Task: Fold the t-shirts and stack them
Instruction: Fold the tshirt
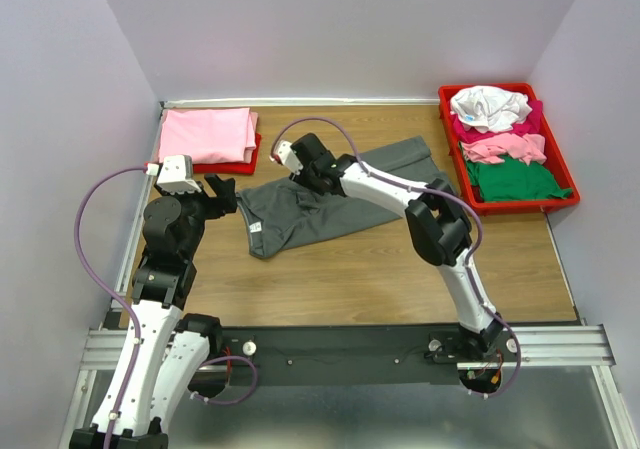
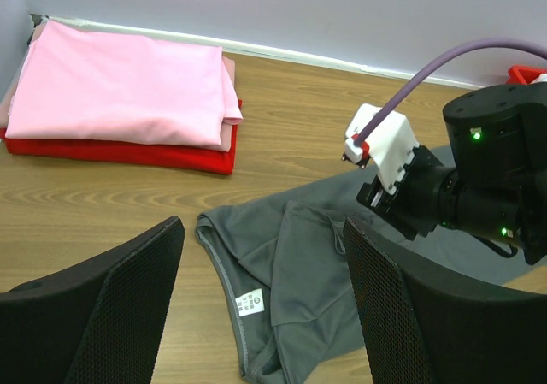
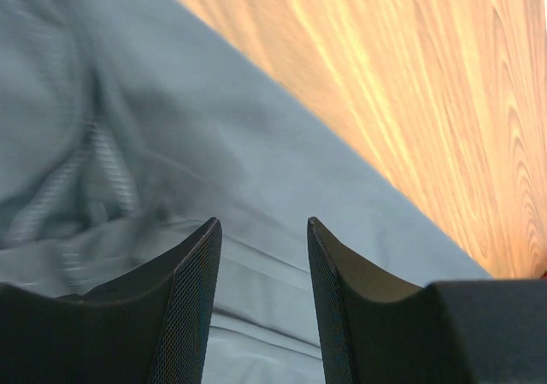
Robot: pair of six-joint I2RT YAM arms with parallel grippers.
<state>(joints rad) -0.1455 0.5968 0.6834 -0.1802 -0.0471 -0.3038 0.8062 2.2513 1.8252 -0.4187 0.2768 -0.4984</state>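
Grey t-shirt (image 1: pixel 290 219) lies rumpled; the right gripper (image 3: pixel 261 226) hovers low over it, fingers apart, and the left gripper (image 2: pixel 263 226) hangs wide open nearby. Each should pinch a single edge layer, not a bunch.

Room on table (image 1: pixel 380 269) front of grey t-shirt (image 1: pixel 290 224); right arm (image 1: pixel 385 189) crosses it.

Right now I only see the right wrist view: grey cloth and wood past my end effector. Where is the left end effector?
Observer: The left end effector hangs open at the left edge of the grey shirt, holding nothing.
Operator: Where is the neck label?
Observer: The white label faces up by the collar, just ahead of that end effector.
Operator: Anything folded yet?
Observer: A folded pink shirt lies on a folded red cloth at the far left.
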